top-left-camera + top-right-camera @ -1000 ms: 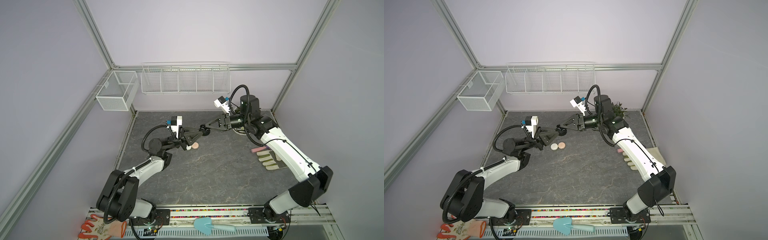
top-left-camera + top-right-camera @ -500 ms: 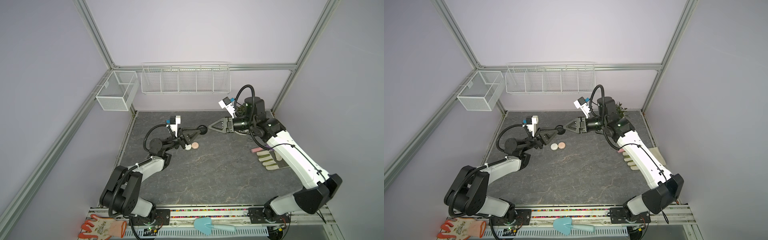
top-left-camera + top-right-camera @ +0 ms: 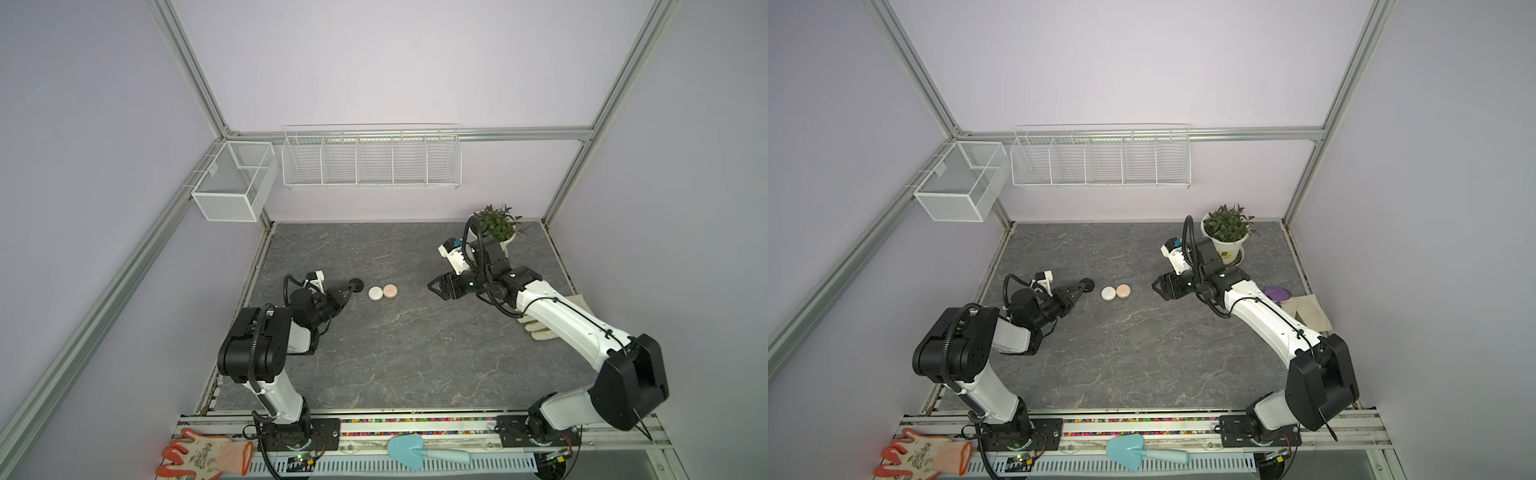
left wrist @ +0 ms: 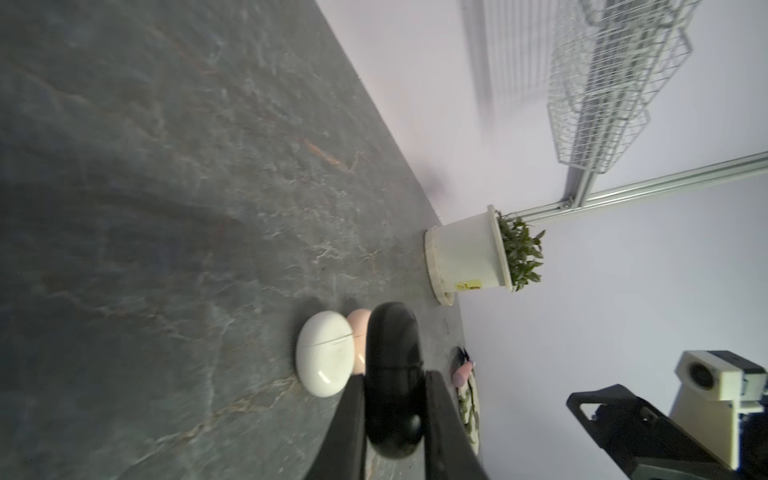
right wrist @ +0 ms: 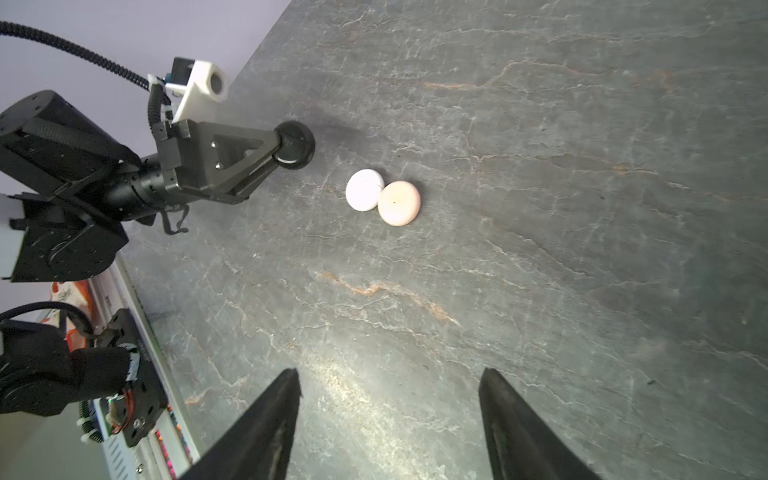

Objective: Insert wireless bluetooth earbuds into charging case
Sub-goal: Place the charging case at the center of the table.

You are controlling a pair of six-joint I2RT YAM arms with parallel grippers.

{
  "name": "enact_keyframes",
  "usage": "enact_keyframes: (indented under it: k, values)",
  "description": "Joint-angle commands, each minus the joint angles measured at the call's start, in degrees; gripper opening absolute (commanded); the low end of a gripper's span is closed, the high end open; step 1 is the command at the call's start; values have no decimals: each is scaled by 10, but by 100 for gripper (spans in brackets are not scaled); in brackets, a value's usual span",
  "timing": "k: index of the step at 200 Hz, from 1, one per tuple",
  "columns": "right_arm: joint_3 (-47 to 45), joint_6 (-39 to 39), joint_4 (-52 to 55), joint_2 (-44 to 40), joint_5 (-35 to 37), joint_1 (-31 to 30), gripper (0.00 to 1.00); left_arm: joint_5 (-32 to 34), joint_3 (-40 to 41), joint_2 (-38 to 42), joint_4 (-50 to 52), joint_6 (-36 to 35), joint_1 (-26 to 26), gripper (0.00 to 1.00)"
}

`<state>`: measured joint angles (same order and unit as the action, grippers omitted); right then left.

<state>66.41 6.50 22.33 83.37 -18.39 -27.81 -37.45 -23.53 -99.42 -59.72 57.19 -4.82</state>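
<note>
The table (image 3: 415, 353) carried no loose earbuds that could be seen. The right claw (image 3: 433, 286) stood wide open and empty, well apart from the white case (image 3: 375, 293) and beyond the pink case (image 3: 390, 291), which touched the white one. The left claw (image 3: 351, 288) was clamped on the black case (image 3: 357, 284), just beside the white case on its opposite side. All three cases looked shut, so insertion seemed finished, with only the black case left to set down. A second earlier both claws had met at the black case. Since then the right claw had let go and drawn away, and the left arm had pulled in.
</note>
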Motion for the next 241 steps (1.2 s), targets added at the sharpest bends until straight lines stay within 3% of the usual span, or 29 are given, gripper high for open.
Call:
enact_keyframes:
  k: [1, 49, 117, 163, 165, 166, 167, 181, 205, 226, 233, 241]
  values:
    - [4, -21, -40, -12, 4, 18, 72, 14, -34, 0, 125, -43, 1, 0]
    - [-6, -6, -49, -21, 12, 34, 73, 34, -107, 5, 338, -115, -22, 0]
    - [-14, -5, -45, -37, 24, 40, 77, 40, -102, -46, 294, -87, -39, 0]
    - [-56, -35, -51, -63, 53, 47, 85, 84, -83, 3, 348, -144, -31, 46]
    - [-62, -40, -56, -65, 61, 48, 86, 87, -83, 10, 357, -153, -30, 56]
    - [-67, -43, -58, -67, 65, 48, 86, 89, -83, 13, 364, -157, -28, 56]
    - [-71, -46, -60, -69, 69, 49, 87, 93, -83, 16, 370, -161, -28, 64]
    - [-140, -97, -124, -90, 142, 57, 93, 163, -95, 83, 482, -239, -22, 98]
    - [-259, -173, -308, -77, 262, 87, 95, 317, -138, 191, 606, -319, -45, 99]
    - [-296, -174, -389, -36, 335, 122, 93, 400, -131, 238, 586, -346, -45, 100]
    - [-326, -176, -437, -30, 340, 134, 93, 454, -121, 250, 576, -316, -45, 100]
    - [-356, -171, -484, -32, 339, 146, 93, 474, -108, 265, 559, -297, -37, 99]
